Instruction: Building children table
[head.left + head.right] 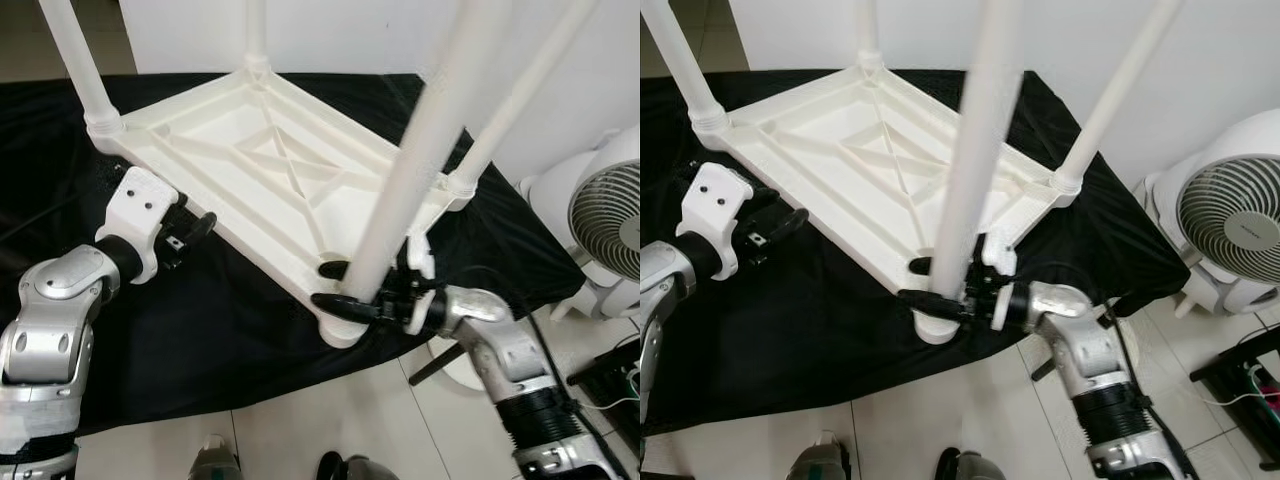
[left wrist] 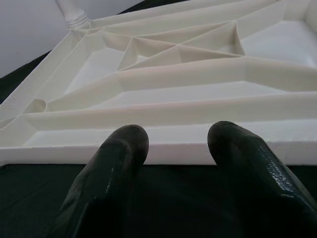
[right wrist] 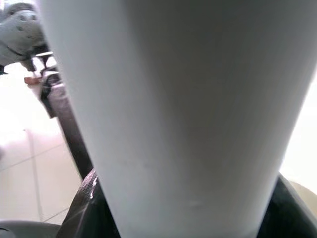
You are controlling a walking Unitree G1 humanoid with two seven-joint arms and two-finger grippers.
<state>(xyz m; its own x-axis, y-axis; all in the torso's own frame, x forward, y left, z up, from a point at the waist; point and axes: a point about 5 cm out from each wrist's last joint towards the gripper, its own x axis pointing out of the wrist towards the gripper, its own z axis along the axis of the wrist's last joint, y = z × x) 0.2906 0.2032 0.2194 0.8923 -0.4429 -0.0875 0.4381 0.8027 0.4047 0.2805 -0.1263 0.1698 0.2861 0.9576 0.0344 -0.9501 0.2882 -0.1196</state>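
A white plastic children's table (image 1: pixel 270 150) lies upside down on a black cloth (image 1: pixel 230 330), its ribbed underside facing up. Legs stand up from its corners. My right gripper (image 1: pixel 336 285) is shut on the near leg (image 1: pixel 420 160) just above its socket at the near corner; that leg (image 3: pixel 173 99) sits between the fingers in the right wrist view. My left gripper (image 1: pixel 195 232) is open beside the table's left edge, its fingertips (image 2: pixel 124 148) just short of the rim (image 2: pixel 163 153) with nothing between them.
A white floor fan (image 1: pixel 610 215) stands to the right, close to my right arm. The other legs (image 1: pixel 80 65) rise at the far left, back and right corners (image 1: pixel 520 90). Tiled floor lies below the cloth's near edge, and a white wall is behind.
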